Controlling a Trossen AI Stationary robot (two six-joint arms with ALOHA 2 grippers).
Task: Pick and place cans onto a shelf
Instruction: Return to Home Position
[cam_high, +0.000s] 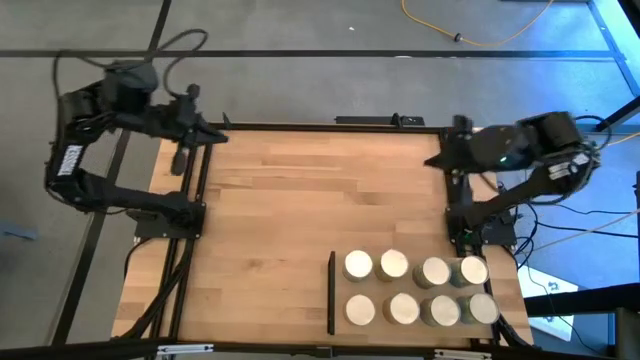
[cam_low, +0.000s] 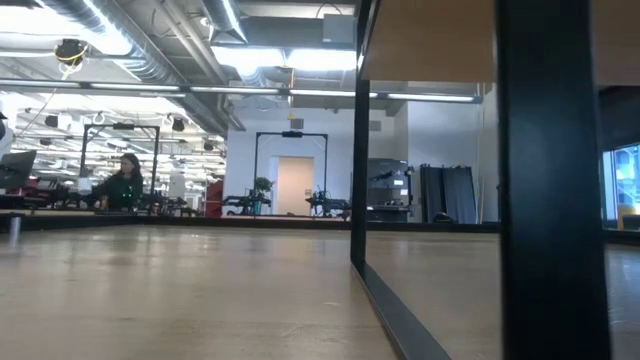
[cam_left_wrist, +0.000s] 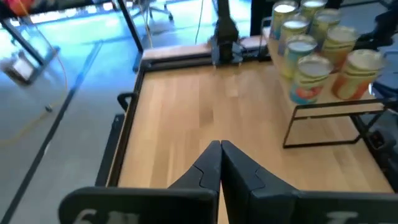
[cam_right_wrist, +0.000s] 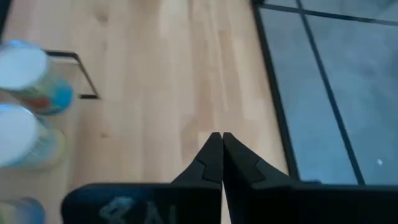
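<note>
Several cans (cam_high: 420, 290) with pale round tops stand upright in two rows on the shelf (cam_high: 336, 292), a raised light-wood panel with a black bar, at the table's near right. They also show in the left wrist view, cans (cam_left_wrist: 317, 56) on the shelf (cam_left_wrist: 329, 111), and in the right wrist view, cans (cam_right_wrist: 25, 68). My left gripper (cam_high: 222, 137) hangs shut over the table's far left corner, its fingertips together (cam_left_wrist: 220, 149). My right gripper (cam_high: 435, 160) hangs shut above the far right side, fingertips together (cam_right_wrist: 218, 140). Neither holds anything.
Bare plank tabletop (cam_high: 320, 210) stretches between the two arms. The black table frame (cam_high: 300, 126) runs along the far edge. In the low view the shelf's black leg (cam_low: 550, 180) stands close by, and a person (cam_low: 125, 180) sits far off in the room.
</note>
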